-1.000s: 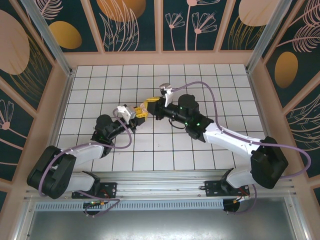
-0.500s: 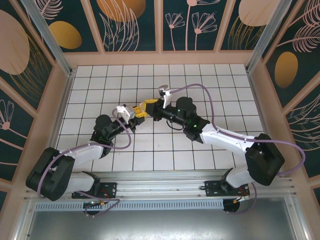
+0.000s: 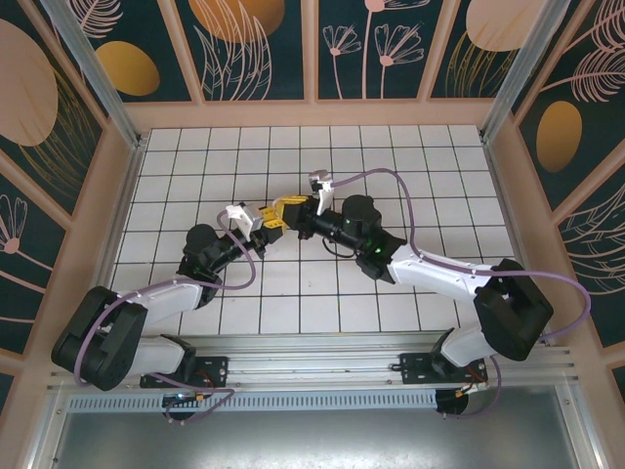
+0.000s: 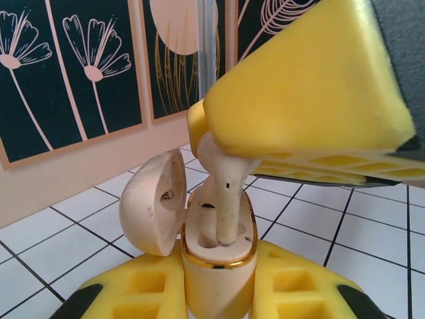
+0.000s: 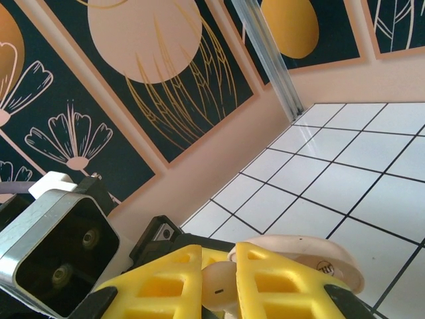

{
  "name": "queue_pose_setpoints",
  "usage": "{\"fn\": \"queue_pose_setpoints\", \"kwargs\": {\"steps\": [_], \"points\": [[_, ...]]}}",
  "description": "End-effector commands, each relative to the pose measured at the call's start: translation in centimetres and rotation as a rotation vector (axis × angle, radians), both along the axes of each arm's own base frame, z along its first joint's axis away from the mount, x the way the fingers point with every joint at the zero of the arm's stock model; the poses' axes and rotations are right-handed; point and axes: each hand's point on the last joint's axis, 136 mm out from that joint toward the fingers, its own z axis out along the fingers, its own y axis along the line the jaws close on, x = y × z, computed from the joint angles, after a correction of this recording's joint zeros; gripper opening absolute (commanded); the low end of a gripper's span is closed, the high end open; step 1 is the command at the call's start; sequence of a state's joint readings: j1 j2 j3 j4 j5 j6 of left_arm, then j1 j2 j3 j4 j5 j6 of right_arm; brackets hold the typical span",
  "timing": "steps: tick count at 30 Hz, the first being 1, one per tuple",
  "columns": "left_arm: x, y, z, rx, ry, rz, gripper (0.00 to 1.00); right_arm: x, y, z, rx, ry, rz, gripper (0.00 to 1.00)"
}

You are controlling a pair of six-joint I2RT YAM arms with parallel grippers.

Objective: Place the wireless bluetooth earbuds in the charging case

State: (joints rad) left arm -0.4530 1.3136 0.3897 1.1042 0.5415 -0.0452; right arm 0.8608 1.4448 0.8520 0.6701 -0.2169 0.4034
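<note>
Left wrist view, listed nearest first.

Item 1: left gripper [image 4: 219,297]. Jaws clenched on the charging case [image 4: 214,276], a yellow finger pressed against either flank. The case stands upright between them, gold rim up.

Item 2: lid [image 4: 151,203]. Hinged open and tipped away to 1 side of the jaws, pale hollow facing the well.

Item 3: earbud [image 4: 224,199]. Directly above the left jaws, stem pointing down, its tip already inside the rim of the case but not seated. The bulb rides high and leans slightly.

Item 4: right gripper [image 5: 220,267]. Jaws clamped on the earbud's bulb, which shows between the 2 yellow fingers in the right wrist view, with the open case just beyond the tips.

Item 5: tiled table [image 4: 40,232], then floral wall panel [image 4: 66,66], both well behind the jaws.

Step in hand, by judgement: inserting 1 earbud, roughly midway down. Whether the 2nd earbud is already seated cannot be told.

Next move calls for: a short straight descent with the stem lined up to its socket, then release. The left grip must hold firm so the case does not tip.
</note>
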Motion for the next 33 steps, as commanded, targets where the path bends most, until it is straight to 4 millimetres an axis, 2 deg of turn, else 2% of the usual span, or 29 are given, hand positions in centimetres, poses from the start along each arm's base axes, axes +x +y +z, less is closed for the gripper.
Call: {"fn": "queue_pose_setpoints", "kwargs": {"steps": [1, 13, 20, 25, 33], "points": [[-0.6, -0.2, 4.3, -0.076, -0.123, -0.021, 0.18, 0.0, 0.0, -1.2, -0.012, 0.021, -0.021, 0.15], [-0.9, -0.1, 5.3, -0.09, -0.143, -0.023, 0.18, 0.5, -0.3, -2.0, -0.029, 0.029, -0.052, 0.15], [-1.2, -0.1, 5.2, -0.091, -0.152, -0.037, 0.18, 0.6, -0.6, -1.4, 0.014, 0.038, -0.07, 0.15], [-1.4, -0.1, 5.6, -0.099, -0.165, -0.044, 0.18, 0.9, -0.8, -1.7, 0.007, 0.045, -0.085, 0.15], [-1.7, 0.0, 6.1, -0.105, -0.183, -0.047, 0.18, 0.2, -1.0, -0.8, 0.052, 0.026, -0.057, 0.15]]}}
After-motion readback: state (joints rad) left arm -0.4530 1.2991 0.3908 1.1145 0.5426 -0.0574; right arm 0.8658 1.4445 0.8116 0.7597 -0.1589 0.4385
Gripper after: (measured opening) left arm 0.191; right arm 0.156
